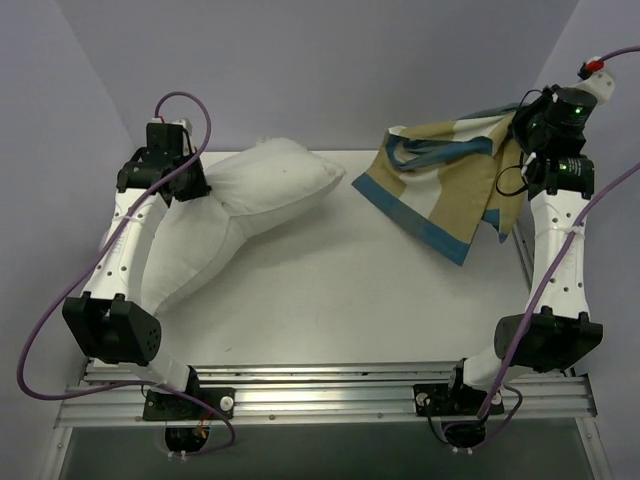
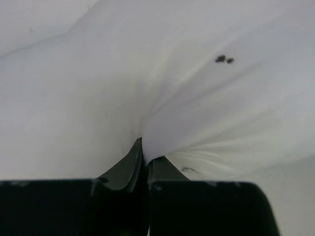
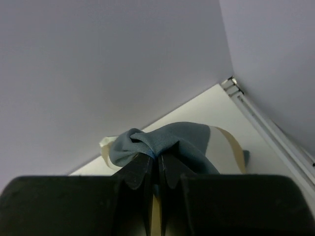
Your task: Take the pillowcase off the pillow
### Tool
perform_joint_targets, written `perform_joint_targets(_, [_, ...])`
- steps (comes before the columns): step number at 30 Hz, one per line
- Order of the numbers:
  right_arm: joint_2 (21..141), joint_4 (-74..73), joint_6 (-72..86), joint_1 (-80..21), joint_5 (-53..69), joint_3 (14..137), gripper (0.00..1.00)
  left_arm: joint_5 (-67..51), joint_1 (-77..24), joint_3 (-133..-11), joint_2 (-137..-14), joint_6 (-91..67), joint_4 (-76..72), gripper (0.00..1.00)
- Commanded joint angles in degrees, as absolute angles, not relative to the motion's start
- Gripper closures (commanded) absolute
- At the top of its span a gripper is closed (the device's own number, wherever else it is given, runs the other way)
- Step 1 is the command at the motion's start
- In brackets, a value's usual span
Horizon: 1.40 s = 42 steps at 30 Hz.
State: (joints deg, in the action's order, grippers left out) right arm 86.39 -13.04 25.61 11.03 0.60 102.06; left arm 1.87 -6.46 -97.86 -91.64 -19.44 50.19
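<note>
Toward the upper right of the overhead view, the pillowcase draped in blue, tan and cream blocks, wholly off the pillow and well apart from it. It looked thin, light and limp. It folded over itself and sagged from the one bunched point where it was held, so I judged a pinch on a gathered edge or corner was all it needed. The right gripper had its jaws closed on a wad of the blue cloth, raised near the back wall.

At the left of that view lay the pillow, plain white, plump and soft, bent in the middle, with one end trailing down beside the left arm. The left gripper was clamped on a pinch of its white fabric, and creases fanned out from the fingertips. It looked bulky rather than heavy; I judged a corner or seam would hold better than the puffed middle. Beneath both lay the white table.
</note>
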Motion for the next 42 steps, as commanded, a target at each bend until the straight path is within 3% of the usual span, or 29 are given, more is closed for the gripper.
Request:
perform_joint_targets(1, [88.41, -9.76, 26.80, 12.74, -3.34, 106.08, 1.00, 3.16, -6.15, -101.78, -86.22, -20.48, 44.56, 0.98])
perform_joint_targets(13, [98.08, -1.41, 26.37, 11.34, 9.66, 109.51, 1.00, 5.19, -6.15, -104.07, -94.57, -23.90, 40.43, 0.98])
perform_joint_targets(20, [101.24, 5.80, 25.14, 7.30, 10.20, 99.68, 1.00, 2.46, -6.15, -92.75, -90.89, -24.17, 36.04, 0.89])
perform_joint_targets(23, [104.57, 6.68, 25.66, 6.51, 8.71, 95.46, 0.98, 2.11, -6.15, -88.88, -89.39, -23.91, 35.77, 0.78])
perform_joint_targets(27, [110.73, 1.86, 27.24, 6.42, 9.31, 95.18, 0.82, 0.88, -6.15, -86.58, -87.81, -23.99, 35.42, 0.48])
perform_joint_targets(28, [111.26, 1.32, 27.42, 6.42, 9.93, 95.19, 0.74, 0.62, -6.15, -86.57, -87.45, -24.08, 35.51, 0.34])
perform_joint_targets(30, [111.19, 0.62, 27.34, 6.15, 10.81, 94.58, 0.65, 0.09, -6.15, -86.66, -85.70, -24.17, 35.60, 0.20])
perform_joint_targets(32, [109.61, 0.62, 26.72, 5.80, 10.64, 93.96, 0.50, 0.17, -6.15, -87.01, -83.34, -24.17, 36.03, 0.04])
perform_joint_targets(33, [107.69, 0.27, 26.20, 5.71, 10.29, 93.78, 0.45, 0.26, -6.07, -87.36, -82.45, -24.08, 36.38, 0.01])
perform_joint_targets(35, [104.44, -1.74, 25.49, 5.71, 10.02, 94.39, 0.32, 0.35, -6.07, -88.85, -79.91, -23.47, 37.70, 0.06])
perform_joint_targets(42, [92.39, -10.97, 22.24, 5.62, 7.65, 99.14, 0.18, 0.35, -6.15, -93.25, -70.06, -20.92, 43.41, 0.06])
